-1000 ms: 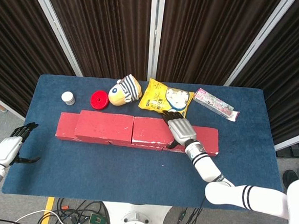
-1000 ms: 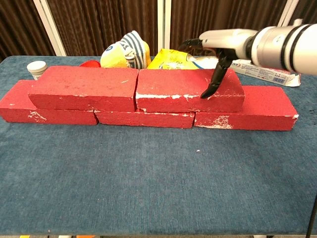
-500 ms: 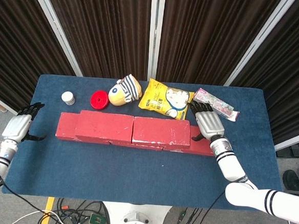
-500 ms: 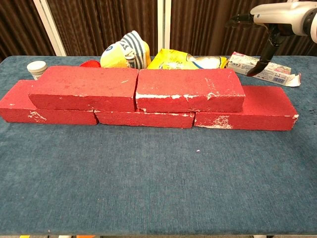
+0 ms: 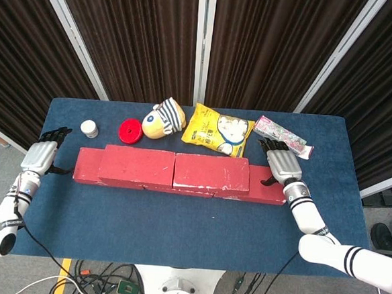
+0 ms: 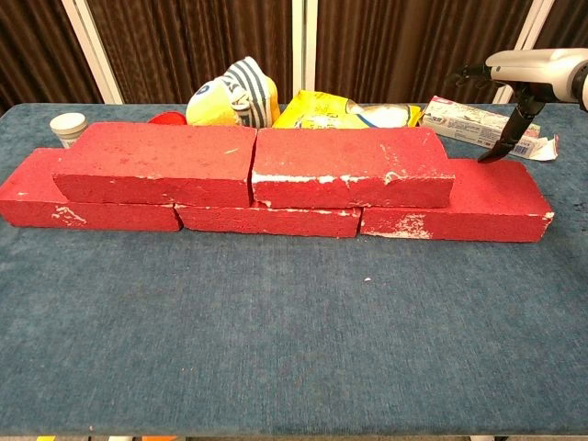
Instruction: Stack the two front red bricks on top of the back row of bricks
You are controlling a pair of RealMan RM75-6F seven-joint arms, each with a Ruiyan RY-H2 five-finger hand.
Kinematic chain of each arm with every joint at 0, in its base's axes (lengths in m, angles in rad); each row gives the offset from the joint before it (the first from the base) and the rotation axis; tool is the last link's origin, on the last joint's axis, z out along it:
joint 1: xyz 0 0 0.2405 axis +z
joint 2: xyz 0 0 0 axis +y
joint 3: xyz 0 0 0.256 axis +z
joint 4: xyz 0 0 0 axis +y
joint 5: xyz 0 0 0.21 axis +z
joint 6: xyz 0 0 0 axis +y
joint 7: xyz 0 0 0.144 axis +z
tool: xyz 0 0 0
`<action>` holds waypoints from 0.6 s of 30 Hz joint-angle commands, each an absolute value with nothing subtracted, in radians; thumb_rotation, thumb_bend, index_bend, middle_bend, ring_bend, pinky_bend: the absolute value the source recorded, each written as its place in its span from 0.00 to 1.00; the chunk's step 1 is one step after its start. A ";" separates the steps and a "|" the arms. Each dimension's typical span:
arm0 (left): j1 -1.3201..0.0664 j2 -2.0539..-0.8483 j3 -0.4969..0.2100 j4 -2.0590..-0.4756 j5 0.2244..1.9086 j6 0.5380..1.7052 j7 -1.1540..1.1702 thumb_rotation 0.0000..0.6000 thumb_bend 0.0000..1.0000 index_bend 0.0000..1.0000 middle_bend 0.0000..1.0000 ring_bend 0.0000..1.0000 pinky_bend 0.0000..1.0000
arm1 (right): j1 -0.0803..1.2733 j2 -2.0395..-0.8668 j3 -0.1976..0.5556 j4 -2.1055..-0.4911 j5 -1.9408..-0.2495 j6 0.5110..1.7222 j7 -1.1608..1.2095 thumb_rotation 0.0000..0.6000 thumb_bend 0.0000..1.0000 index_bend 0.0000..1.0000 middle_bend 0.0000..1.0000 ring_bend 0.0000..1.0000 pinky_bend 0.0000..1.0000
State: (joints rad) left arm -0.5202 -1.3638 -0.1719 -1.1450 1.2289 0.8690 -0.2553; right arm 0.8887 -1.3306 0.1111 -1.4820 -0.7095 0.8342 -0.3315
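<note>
The table (image 6: pixel 276 367) under my arms wears a napped blue cloth, like short carpet. On it the bricks make a low wall: three long red blocks in the bottom row (image 6: pixel 450 207), laid end to end, and the two top bricks (image 6: pixel 354 165) lying flat across them, butted together over the middle, each spanning a joint below. All are rough, matte red slabs with chipped white scuffs along their edges.

Behind the wall lies a soft plush toy (image 5: pixel 163 118) with a yellow face and a striped cap, then a crinkled glossy yellow bag, then a flat printed box (image 5: pixel 283 136) lying slantwise toward the right. Left of the toy sits a round red lid (image 5: pixel 130 131), and further left a small white jar (image 5: pixel 89 129).

My right hand (image 5: pixel 282 166) hovers at the wall's right end, above the lowest right brick, fingers spread and holding nothing; in the chest view (image 6: pixel 524 78) its dark thumb points down. My left hand (image 5: pixel 42 155) hangs just off the wall's left end, fingers apart, also holding nothing.
</note>
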 commanded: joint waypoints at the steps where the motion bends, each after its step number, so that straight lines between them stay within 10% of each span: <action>1: -0.528 -1.382 -0.175 -1.142 1.220 0.868 -0.237 1.00 0.16 0.00 0.00 0.00 0.00 | 0.882 -1.347 0.112 -1.457 -0.715 0.822 -0.321 1.00 0.08 0.00 0.00 0.00 0.00; 18: -0.572 -1.417 -0.195 -1.120 1.156 0.814 -0.168 1.00 0.13 0.00 0.00 0.00 0.00 | 0.894 -1.420 0.145 -1.386 -0.729 0.768 -0.296 1.00 0.09 0.00 0.00 0.00 0.00</action>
State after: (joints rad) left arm -0.5701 -1.4163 -0.1955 -1.1223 1.1578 0.8160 -0.1671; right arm 0.8936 -1.4191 0.1444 -1.3866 -0.7286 0.7689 -0.2965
